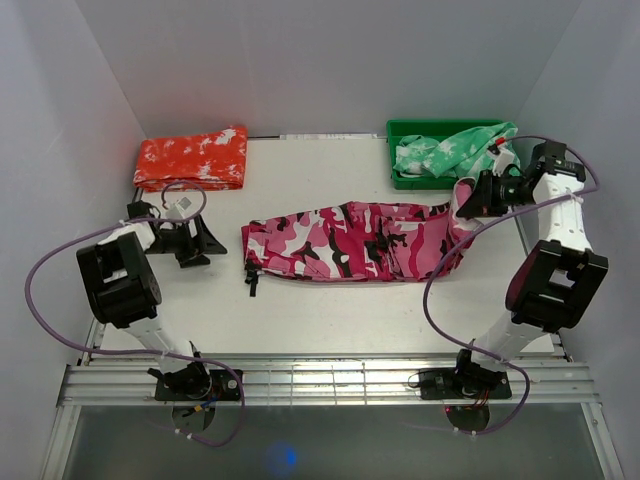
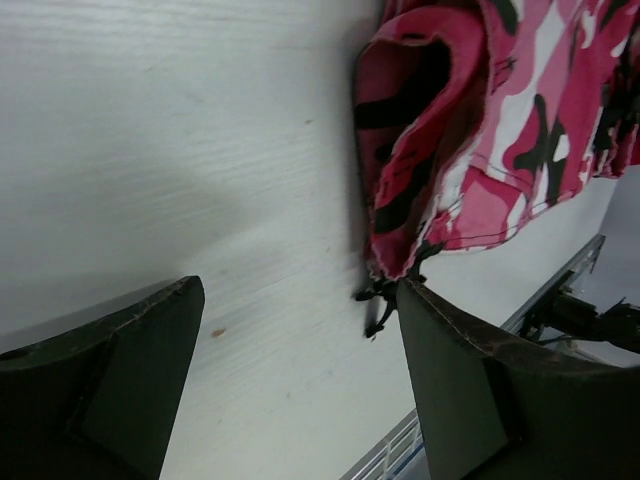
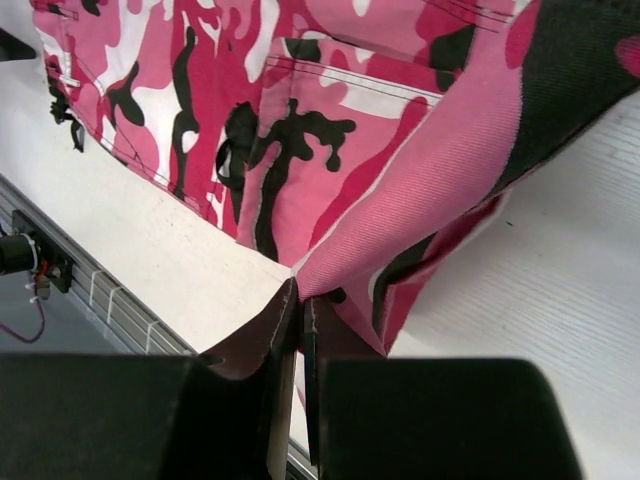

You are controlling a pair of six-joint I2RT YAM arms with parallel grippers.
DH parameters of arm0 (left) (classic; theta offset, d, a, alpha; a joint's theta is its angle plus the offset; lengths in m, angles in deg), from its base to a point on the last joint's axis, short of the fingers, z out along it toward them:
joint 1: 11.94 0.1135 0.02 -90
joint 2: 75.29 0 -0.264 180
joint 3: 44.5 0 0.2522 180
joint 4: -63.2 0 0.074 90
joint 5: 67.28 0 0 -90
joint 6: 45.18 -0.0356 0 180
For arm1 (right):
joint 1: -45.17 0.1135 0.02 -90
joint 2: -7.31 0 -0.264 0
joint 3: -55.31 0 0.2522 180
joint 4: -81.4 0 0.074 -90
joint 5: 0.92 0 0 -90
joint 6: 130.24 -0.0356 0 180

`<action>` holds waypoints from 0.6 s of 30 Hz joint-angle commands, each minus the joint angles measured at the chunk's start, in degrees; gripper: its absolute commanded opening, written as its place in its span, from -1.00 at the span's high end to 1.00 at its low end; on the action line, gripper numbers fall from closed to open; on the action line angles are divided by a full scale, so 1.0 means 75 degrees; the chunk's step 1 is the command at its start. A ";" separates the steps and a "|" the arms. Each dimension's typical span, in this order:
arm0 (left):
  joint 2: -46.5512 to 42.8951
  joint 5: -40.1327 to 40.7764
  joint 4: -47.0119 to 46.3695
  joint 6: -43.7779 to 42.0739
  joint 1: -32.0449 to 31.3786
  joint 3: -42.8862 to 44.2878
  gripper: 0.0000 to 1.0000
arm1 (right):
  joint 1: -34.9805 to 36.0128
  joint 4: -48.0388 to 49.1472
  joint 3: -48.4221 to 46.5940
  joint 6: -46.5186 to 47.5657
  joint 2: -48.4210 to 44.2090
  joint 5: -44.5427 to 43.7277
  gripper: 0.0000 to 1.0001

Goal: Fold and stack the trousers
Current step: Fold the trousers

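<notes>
Pink camouflage trousers (image 1: 350, 243) lie stretched across the table (image 1: 300, 310). My right gripper (image 3: 300, 305) pinches their right-end edge; my left gripper (image 2: 298, 300) hangs spread just beside the other end. I would take that end deep before folding across.
</notes>
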 commanded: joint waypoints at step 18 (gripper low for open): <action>0.0928 -0.0942 -0.2911 0.1949 -0.2048 -0.0455 0.10 | 0.3069 0.1945 -0.0245 -0.2187 -0.0335 -0.0022 0.85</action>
